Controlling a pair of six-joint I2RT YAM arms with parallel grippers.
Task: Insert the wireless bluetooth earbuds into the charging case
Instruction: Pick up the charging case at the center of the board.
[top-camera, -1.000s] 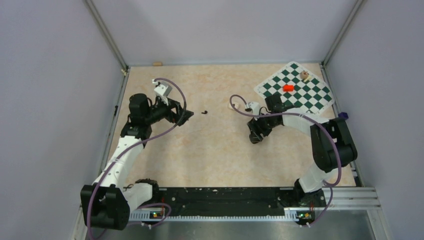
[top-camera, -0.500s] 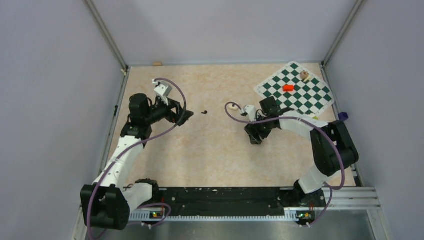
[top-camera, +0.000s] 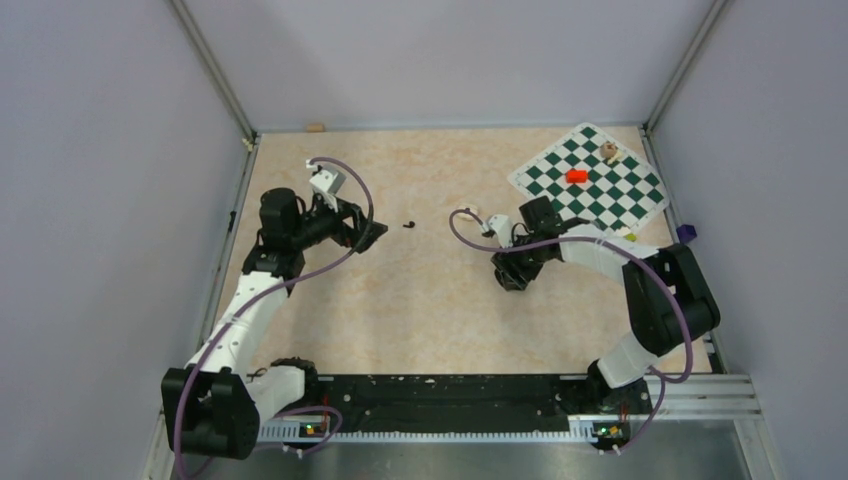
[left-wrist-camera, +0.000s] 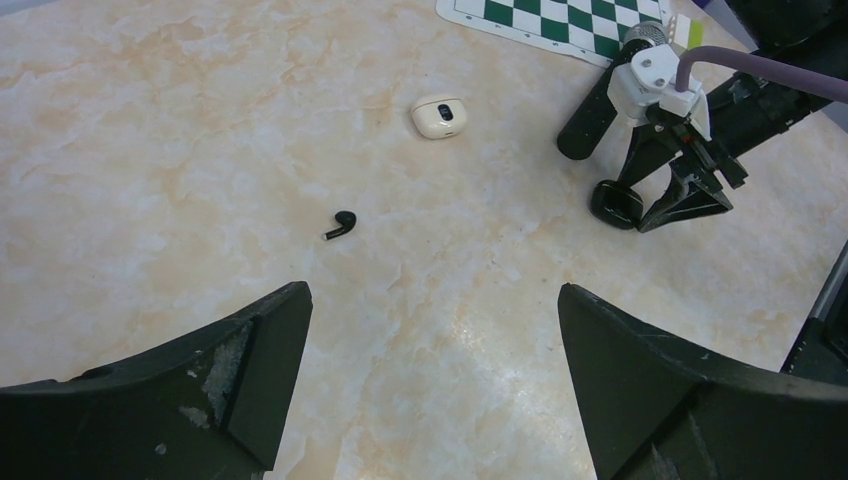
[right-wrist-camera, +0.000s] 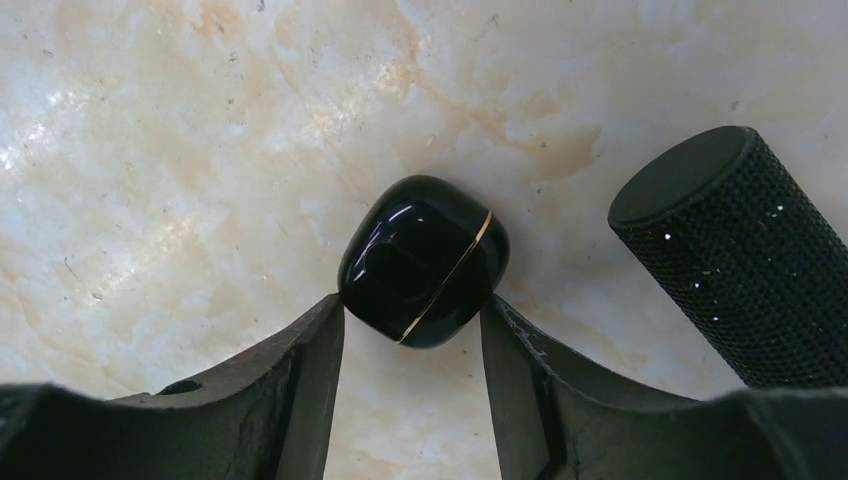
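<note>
The charging case is a glossy black rounded box with a thin gold seam, lying on the marbled table. My right gripper has both fingertips pressed against its near sides. In the left wrist view the case sits at that gripper's tips. One black earbud lies alone on the table, also seen from the top view. The second earbud is out of view. My left gripper is open and empty, a short way left of the earbud, in the top view.
A long black cylinder with a silver tip lies just right of the case. A cream-coloured lump sits beyond the earbud. A green chessboard mat with a red piece lies at the back right.
My right wrist and forearm have shifted slightly left and settled over the case. The left arm and the earbud have not moved.
</note>
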